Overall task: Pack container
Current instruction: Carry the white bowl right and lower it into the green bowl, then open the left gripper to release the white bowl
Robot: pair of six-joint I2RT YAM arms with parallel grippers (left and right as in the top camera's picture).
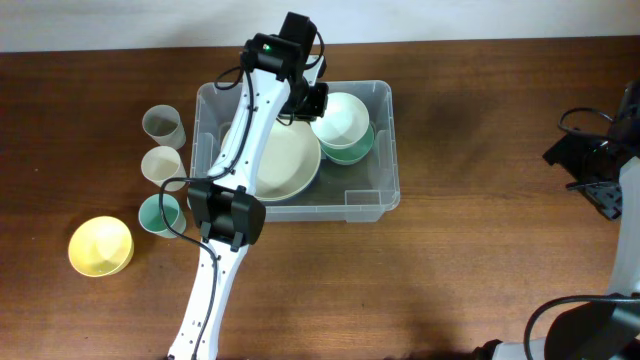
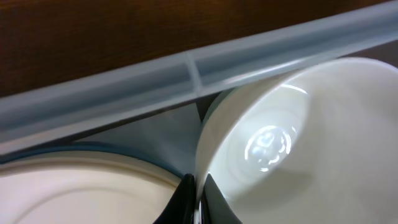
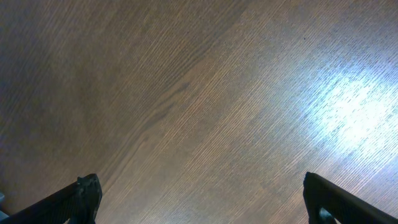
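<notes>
Left gripper (image 1: 312, 100) clamped on small white bowl (image 1: 342, 115) inside clear plastic rectangular container (image 1: 392, 150), mid-table.
Only left wrist shows fingers (image 2: 185, 190) pinching its rim; right gripper (image 3: 205, 208), at three o'clock, gapes over wooden table (image 3: 199, 93).

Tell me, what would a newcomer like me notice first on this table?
Your eye goes first to the white left arm reaching across the clear container in the middle of the table, its pincer pinched on the rim of a white bowl inside. Beside that bowl lies a large cream bowl. Left of the container stand three cups and a yellow bowl.
</notes>
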